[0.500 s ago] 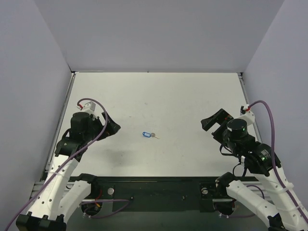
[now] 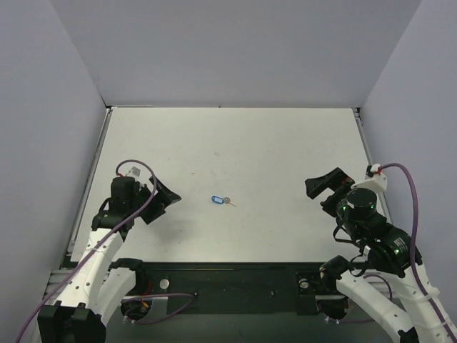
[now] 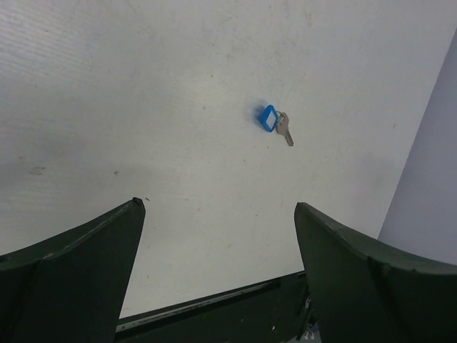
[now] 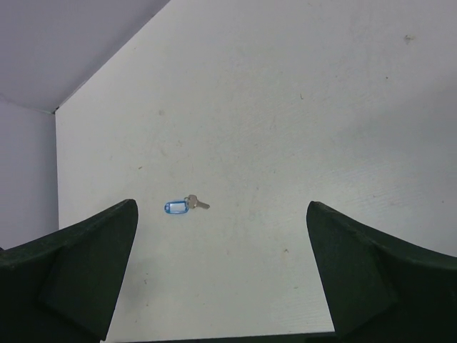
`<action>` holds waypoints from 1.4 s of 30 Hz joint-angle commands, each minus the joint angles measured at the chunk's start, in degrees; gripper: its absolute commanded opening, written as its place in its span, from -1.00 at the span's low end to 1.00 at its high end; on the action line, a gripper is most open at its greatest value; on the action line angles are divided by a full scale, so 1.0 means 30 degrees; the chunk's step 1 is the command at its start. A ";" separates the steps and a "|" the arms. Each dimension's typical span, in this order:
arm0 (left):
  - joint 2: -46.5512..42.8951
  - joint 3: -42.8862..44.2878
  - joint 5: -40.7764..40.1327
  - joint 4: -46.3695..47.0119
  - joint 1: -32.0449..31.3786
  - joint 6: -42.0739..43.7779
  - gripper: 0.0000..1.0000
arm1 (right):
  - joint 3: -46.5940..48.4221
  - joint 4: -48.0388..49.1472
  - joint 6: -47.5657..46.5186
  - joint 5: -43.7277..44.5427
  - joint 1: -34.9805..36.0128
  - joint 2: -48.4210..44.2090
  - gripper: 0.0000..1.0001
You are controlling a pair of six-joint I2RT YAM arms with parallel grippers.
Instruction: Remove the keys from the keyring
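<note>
We record the left fingers spread wide apart and holding nothing; their two dark tips sit in the lower corners of the left wrist view, with the white table showing between them. The right fingers are likewise spread wide and grip nothing. The keyring, a small blue tag with a pale centre, lies flat on the table ahead of the left fingers. It is beyond their tips, toward the side of the right-hand tip, and well apart from both. The key, short and silver-grey, lies on the table at one end of the tag, touching it. The thin ring that joins them is too small for us to make out clearly. From the right wrist view, the same pair lies ahead of the right fingers, well beyond their tips and toward the side of the left-hand tip. The key is on the end of the tag that faces toward the right-hand tip. In the overhead view, tag and key lie between the two sets of fingers, nearer the left fingers than the right, with the key end turned toward the right fingers. Neither set of fingers touches the tag or the key.
</note>
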 commanded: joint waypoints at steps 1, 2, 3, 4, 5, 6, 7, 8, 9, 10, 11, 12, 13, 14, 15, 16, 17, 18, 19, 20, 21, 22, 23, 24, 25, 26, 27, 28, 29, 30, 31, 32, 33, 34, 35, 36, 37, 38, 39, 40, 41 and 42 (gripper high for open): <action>-0.0974 -0.1132 0.1583 0.3876 -0.0101 -0.0216 0.94 | -0.0628 0.0937 -0.1107 -0.1775 -0.0089 0.1762 1.00; -0.1063 -0.1518 0.2108 0.5333 -0.0247 -0.0624 0.94 | -0.1094 0.1403 -0.1251 -0.2042 -0.0089 0.1937 1.00; -0.0977 -0.2130 0.2114 0.5841 -0.0712 -0.0744 0.94 | -0.1331 0.1553 -0.1253 -0.2480 -0.0089 0.1997 1.00; -0.0599 -0.2253 0.1766 0.6484 -0.1007 -0.0833 0.94 | -0.1710 0.1844 -0.1369 -0.2687 -0.0089 0.2114 1.00; -0.0363 -0.2428 0.1501 0.6780 -0.1735 -0.0775 0.94 | -0.1946 0.2050 -0.1486 -0.3269 -0.0089 0.2173 1.00; 0.0336 -0.2488 0.1179 0.7595 -0.2206 -0.0717 0.93 | -0.2412 0.2516 -0.1661 -0.3913 -0.0060 0.2145 1.00; 0.0662 -0.2488 0.0944 0.8097 -0.3081 -0.0629 0.92 | -0.2678 0.2840 -0.1605 -0.4180 -0.0089 0.2144 1.00; 0.1622 -0.2372 0.0536 0.9001 -0.3496 -0.0599 0.91 | -0.3203 0.3452 -0.1517 -0.4995 -0.0089 0.2202 1.00; 0.2154 -0.2284 0.0358 0.9387 -0.4312 -0.0541 0.90 | -0.3382 0.3777 -0.1488 -0.5351 -0.0089 0.2290 1.00; 0.3174 -0.2051 -0.0108 0.9884 -0.4727 -0.0425 0.88 | -0.3587 0.3810 -0.1458 -0.5819 -0.0089 0.2581 1.00; 0.3677 -0.1962 -0.0200 1.1107 -0.5282 -0.0278 0.87 | -0.3647 0.3926 -0.1487 -0.5853 -0.0089 0.2700 1.00; 0.4669 -0.1700 -0.0491 1.1380 -0.5548 -0.0161 0.86 | -0.3937 0.4101 -0.1516 -0.6694 -0.0089 0.2933 1.00; 0.5143 -0.1610 -0.0668 1.2050 -0.5899 -0.0073 0.86 | -0.4143 0.4393 -0.1546 -0.6848 -0.0089 0.2993 1.00; 0.6104 -0.1493 -0.0641 1.2434 -0.5990 -0.0072 0.85 | -0.4464 0.4483 -0.1633 -0.6965 -0.0089 0.3139 1.00; 0.6549 -0.1463 -0.0350 1.3308 -0.6078 0.0044 0.84 | -0.4845 0.4716 -0.1692 -0.7053 -0.0089 0.3169 1.00; 0.7279 -0.1521 -0.0202 1.3780 -0.6136 0.0074 0.83 | -0.5139 0.4892 -0.1837 -0.7344 -0.0089 0.3170 1.00; 0.7634 -0.1492 -0.0027 1.4684 -0.6282 0.0249 0.83 | -0.5664 0.5561 -0.1868 -0.7579 -0.0089 0.3112 1.00; 0.8247 -0.1434 0.0033 1.4925 -0.6371 0.0366 0.82 | -0.6046 0.5945 -0.1868 -0.8046 -0.0089 0.3053 1.00; 0.8543 -0.1318 -0.0140 1.5073 -0.6458 0.0716 0.79 | -0.6833 0.7022 -0.1839 -0.8282 -0.0089 0.2965 1.00; 0.9126 -0.1055 -0.0171 1.5132 -0.6488 0.0893 0.75 | -0.7160 0.7526 -0.1694 -0.8691 -0.0089 0.2994 1.00; 0.9364 -0.0908 -0.0201 1.5191 -0.6576 0.1359 0.73 | -0.7772 0.8256 -0.1634 -0.8840 -0.0060 0.3023 1.00; 0.9946 -0.0616 -0.0230 1.5191 -0.6605 0.1538 0.70 | -0.8010 0.8553 -0.1634 -0.9044 -0.0060 0.3081 1.00; 1.0184 -0.0526 -0.0230 1.5307 -0.6635 0.1859 0.70 | -0.8448 0.9107 -0.1692 -0.9220 -0.0031 0.3111 1.00; 1.0767 -0.0264 -0.0201 1.5309 -0.6635 0.1920 0.65 | -0.8684 0.9287 -0.1692 -0.9309 -0.0002 0.3111 1.00; 1.1033 -0.0146 -0.0085 1.5338 -0.6635 0.2123 0.60 | -0.9122 0.9637 -0.1634 -0.9310 -0.0001 0.3024 1.00; 1.1703 0.0175 0.0032 1.5425 -0.6635 0.2154 0.54 | -0.9445 0.9843 -0.1547 -0.9223 0.0028 0.2965 1.00; 1.2087 0.0294 0.0353 1.5832 -0.6635 0.2213 0.52 | -0.9912 1.0483 -0.1285 -0.9222 0.0028 0.2762 1.00; 1.2700 0.0440 0.0559 1.6068 -0.6635 0.2155 0.47 | -1.0207 1.0867 -0.1137 -0.9251 0.0028 0.2614 1.00; 1.3431 0.0789 0.0764 1.6273 -0.6635 0.2126 0.37 | -1.0732 1.1306 -0.0875 -0.9194 0.0057 0.2439 1.00; 1.3757 0.0967 0.0882 1.6304 -0.6635 0.2125 0.33 | -1.0911 1.1919 -0.0756 -0.9193 0.0086 0.2379 1.00; 1.4370 0.1346 0.1086 1.6218 -0.6635 0.2096 0.26 | -1.1174 1.2302 -0.0639 -0.9164 0.0144 0.2321 1.00; 1.4637 0.1495 0.1175 1.6159 -0.6722 0.2096 0.26 | -1.1409 1.2480 -0.0609 -0.9135 0.0116 0.2349 1.00; 1.5017 0.1786 0.1089 1.5984 -0.6781 0.2154 0.25 | -1.1440 1.2569 -0.0521 -0.9076 0.0145 0.2407 1.00; 1.5136 0.1963 0.1059 1.5692 -0.6840 0.2242 0.25 | -1.1527 1.2802 -0.0491 -0.9076 0.0174 0.2524 1.00; 1.5428 0.2284 0.0972 1.5487 -0.6840 0.2388 0.25 | -1.1586 1.2949 -0.0433 -0.9105 0.0203 0.2612 1.00; 1.5547 0.2432 0.1029 1.5078 -0.6898 0.2447 0.25 | -1.1703 1.3241 -0.0433 -0.9105 0.0233 0.2729 1.00; 1.5693 0.2724 0.1088 1.4958 -0.6870 0.2564 0.25 | -1.1733 1.3360 -0.0346 -0.9134 0.0262 0.2817 1.00; 1.5723 0.2872 0.1088 1.4580 -0.6869 0.2594 0.25 | -1.1704 1.3535 -0.0316 -0.9134 0.0291 0.2905 1.00; 1.5724 0.3105 0.1088 1.4489 -0.6898 0.2594 0.25 | -1.1675 1.3566 -0.0402 -0.9134 0.0263 0.2993 0.99; 1.5753 0.3194 0.1059 1.4140 -0.6899 0.2507 0.25 | -1.1588 1.3566 -0.0432 -0.9134 0.0291 0.3081 0.99; 1.5840 0.3572 0.0943 1.3789 -0.6928 0.2448 0.25 | -1.1587 1.3566 -0.0433 -0.9076 0.0292 0.3111 0.99; 1.5928 0.3692 0.0884 1.3292 -0.6928 0.2419 0.25 | -1.1616 1.3682 -0.0433 -0.9018 0.0321 0.3198 0.99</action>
